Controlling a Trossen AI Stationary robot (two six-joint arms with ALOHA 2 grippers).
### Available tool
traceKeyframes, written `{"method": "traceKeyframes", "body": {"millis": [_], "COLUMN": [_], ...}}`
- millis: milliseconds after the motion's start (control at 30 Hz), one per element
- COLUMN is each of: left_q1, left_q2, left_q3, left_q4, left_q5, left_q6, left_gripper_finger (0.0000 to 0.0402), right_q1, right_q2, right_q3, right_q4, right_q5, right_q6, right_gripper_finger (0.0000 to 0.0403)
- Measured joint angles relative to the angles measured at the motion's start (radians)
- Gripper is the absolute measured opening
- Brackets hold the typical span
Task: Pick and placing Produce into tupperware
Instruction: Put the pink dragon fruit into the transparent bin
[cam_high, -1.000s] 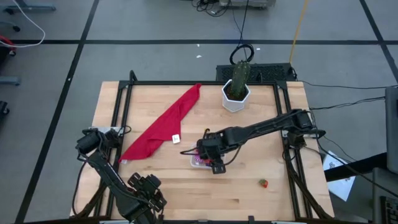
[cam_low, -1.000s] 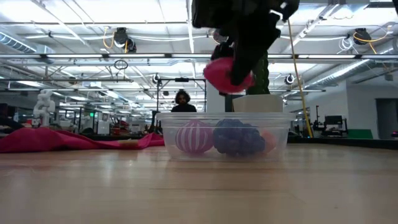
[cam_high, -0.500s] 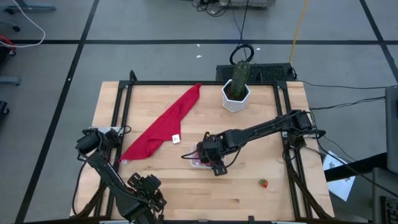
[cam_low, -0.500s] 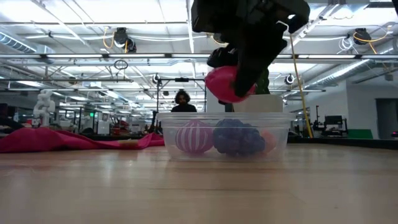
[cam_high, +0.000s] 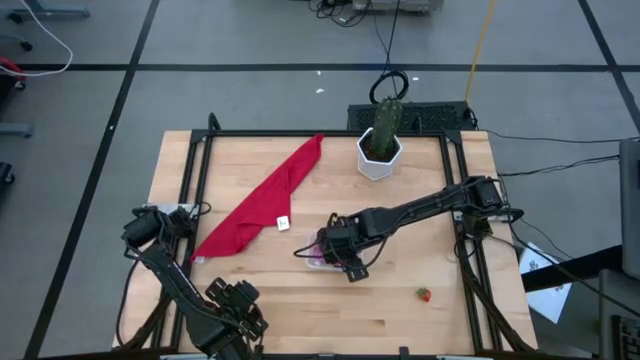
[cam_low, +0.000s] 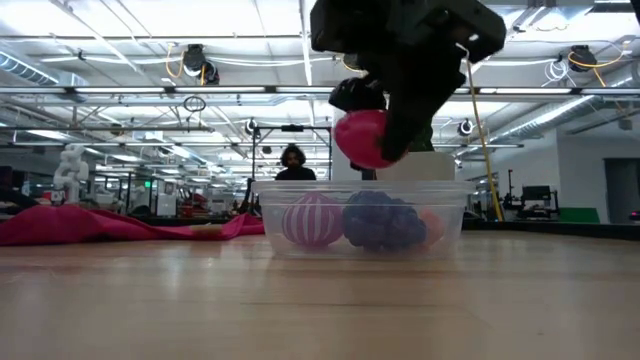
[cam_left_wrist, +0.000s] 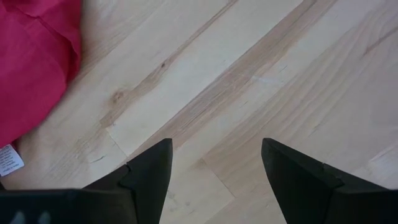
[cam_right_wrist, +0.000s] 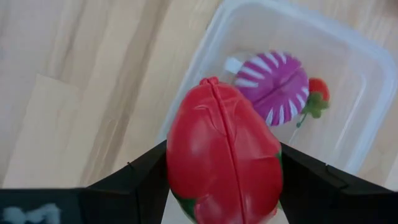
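Red produce (cam_right_wrist: 224, 162) lengthwise between jaws

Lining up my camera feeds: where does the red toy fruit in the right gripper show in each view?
High view: hidden under the right gripper, centre of the wooden table.
Low view: red toy fruit top centre, above the clear plastic container.
Left wrist view: not in it.
Right wrist view: lower centre, between the fingers.
Shared landmark: the container.
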Motion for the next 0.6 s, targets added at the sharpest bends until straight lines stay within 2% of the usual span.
{"method": "traceKeyframes", "body": {"millis": [367, 600], "left_q1": [0.000, 0.000], "left_q2": [0.000, 0.000], "left_q3": [0.000, 0.000], "left_q4": [0.000, 0.000], "left_q5": [0.000, -0.001], "left_q6": [-0.003, -0.003], "left_gripper_finger": [0.0253, 0.0253], "right_q1": [-0.054, -0.065], "right_q2": [0.000, 0.000], "right_q3": [-0.073, -0.109], "right_q4": [0.029, 0.032], "right_q5": [0.001, 0.001], "right_q6": [0.049, 0.016], "right_gripper_finger": [0.0238, 0.0238]}}
